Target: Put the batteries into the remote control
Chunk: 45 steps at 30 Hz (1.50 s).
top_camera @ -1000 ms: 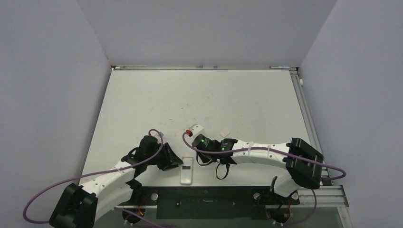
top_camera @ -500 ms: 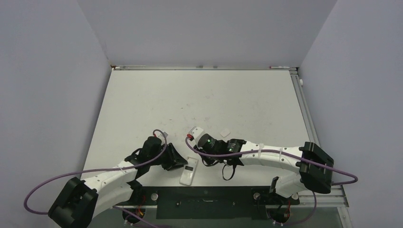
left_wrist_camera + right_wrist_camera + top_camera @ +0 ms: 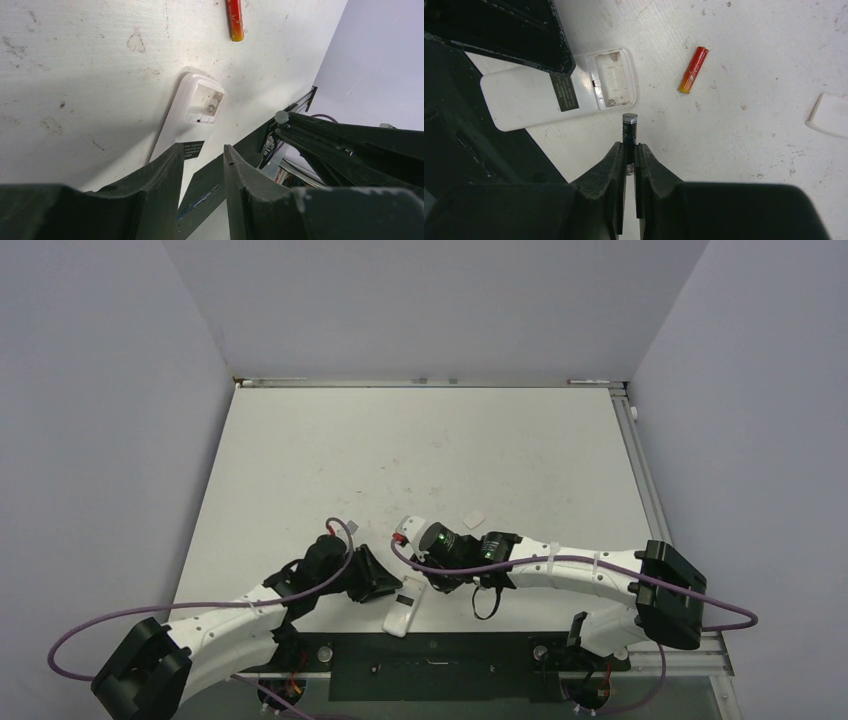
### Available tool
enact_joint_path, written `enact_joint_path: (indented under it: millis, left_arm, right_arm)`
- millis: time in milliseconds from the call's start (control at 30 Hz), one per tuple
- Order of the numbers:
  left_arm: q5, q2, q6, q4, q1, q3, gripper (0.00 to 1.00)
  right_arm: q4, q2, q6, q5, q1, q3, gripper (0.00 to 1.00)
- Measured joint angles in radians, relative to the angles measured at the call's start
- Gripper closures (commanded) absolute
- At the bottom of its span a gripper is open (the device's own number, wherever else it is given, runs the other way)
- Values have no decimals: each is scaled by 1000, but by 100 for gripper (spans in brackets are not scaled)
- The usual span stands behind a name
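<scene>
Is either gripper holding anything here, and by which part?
The right gripper pinches the black battery by one end. The left gripper is open, with one finger over the remote, and shows no clamp.

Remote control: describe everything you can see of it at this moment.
The remote control is a flat white plastic bar lying back-up at an angle by the table's near edge. Its battery compartment is open and empty, metal contacts showing, a dark label beside it. The left end effector hovers over its label end; contact cannot be told. The right end effector holds a dark battery just outside the compartment, not yet inserted.
</scene>
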Motion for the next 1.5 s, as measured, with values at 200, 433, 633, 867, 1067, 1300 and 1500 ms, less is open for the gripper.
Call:
enact_joint_path:
  millis: [200,433,633,867,1067,1300,1500]
  left_arm:
    - [-37,-52,-2,-45,-4,0,67]
    - [-103,-95,50,-171,-3,12,61]
    - [-121,-97,101,-225,17,42,59]
    - [-113,-106,134,-243,49,42,59]
    - [-94,-134,138,-243,74,39,58]
    - [-80,-150,138,-243,82,20,59]
    - [-71,-150,141,-243,89,18,59]
  right_arm:
    - [-14,1,-36,-47,-5,0,91]
    - [-15,51,-56,-91,-21,25,92]
    - [-17,109,-68,-117,-26,51,92]
    - [-16,167,-76,-129,-27,100,92]
    - [-15,219,-77,-129,-27,133,92]
    - [-15,247,-78,-129,-27,150,92]
    - [-16,249,-78,-128,-27,150,92]
